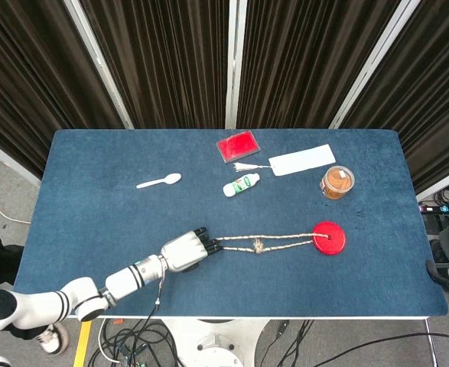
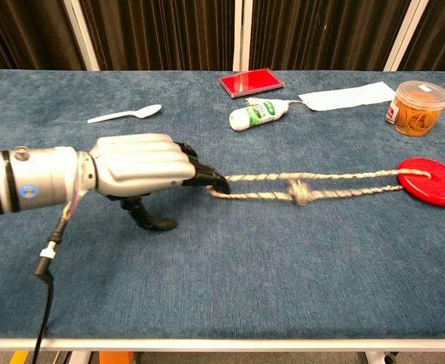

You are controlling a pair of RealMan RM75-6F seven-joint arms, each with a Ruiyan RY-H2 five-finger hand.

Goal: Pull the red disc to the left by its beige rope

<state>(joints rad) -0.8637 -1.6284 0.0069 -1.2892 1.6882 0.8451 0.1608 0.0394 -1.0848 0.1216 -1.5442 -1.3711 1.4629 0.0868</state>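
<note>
The red disc (image 1: pixel 328 237) (image 2: pixel 431 180) lies flat on the blue table, right of centre around the middle of its depth. Its beige rope (image 1: pixel 264 244) (image 2: pixel 305 186) runs left from it, drawn nearly straight, with a knot midway. My left hand (image 1: pixel 184 251) (image 2: pixel 145 168) is at the rope's left end, fingers curled over the loop, thumb pointing down to the cloth. The rope end disappears under the dark fingertips (image 2: pixel 209 179). My right hand is off the table, at the right edge of the head view.
Further back lie a white plastic spoon (image 1: pixel 159 181) (image 2: pixel 124 114), a small white and green bottle (image 1: pixel 241 184) (image 2: pixel 259 114), a red flat box (image 1: pixel 238 145) (image 2: pixel 251 80), a white paper strip (image 1: pixel 301 160) (image 2: pixel 345 96) and a clear tub of orange bands (image 1: pixel 336 182) (image 2: pixel 415 107).
</note>
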